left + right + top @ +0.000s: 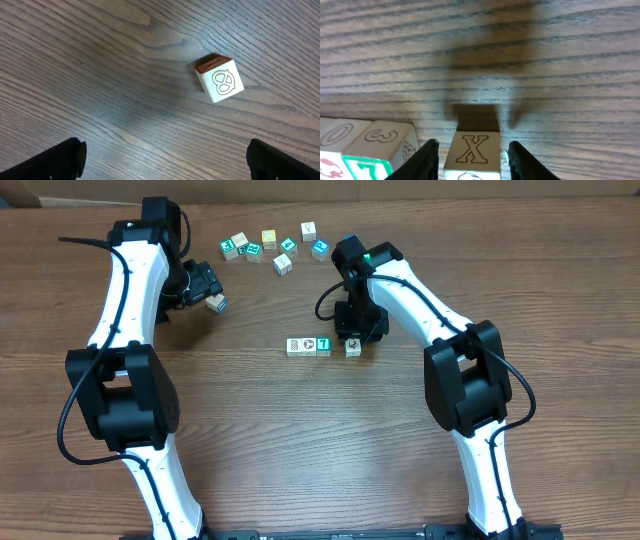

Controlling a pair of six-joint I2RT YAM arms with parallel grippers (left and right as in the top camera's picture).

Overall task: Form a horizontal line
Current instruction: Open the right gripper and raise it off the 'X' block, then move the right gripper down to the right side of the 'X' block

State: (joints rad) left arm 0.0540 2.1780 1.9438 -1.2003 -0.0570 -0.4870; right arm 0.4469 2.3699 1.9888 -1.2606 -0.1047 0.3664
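Note:
Three small cubes (309, 346) stand touching in a short row at the table's middle, the right one teal (323, 345). A fourth, white cube with a red X (353, 347) sits a small gap to their right. My right gripper (353, 338) straddles it. In the right wrist view the X cube (472, 155) rests on the wood with a sliver of space to each black finger (427, 160), so the right gripper (473, 145) is open. The row's cubes (385, 137) show at the lower left. My left gripper (205, 288) is wide open and empty (165, 150).
A white cube with a pretzel print and red side (220, 80) lies just ahead of the left gripper, seen from above as a cube (217, 304). Several loose cubes (283, 264), teal, white and yellow, are scattered at the back of the table.

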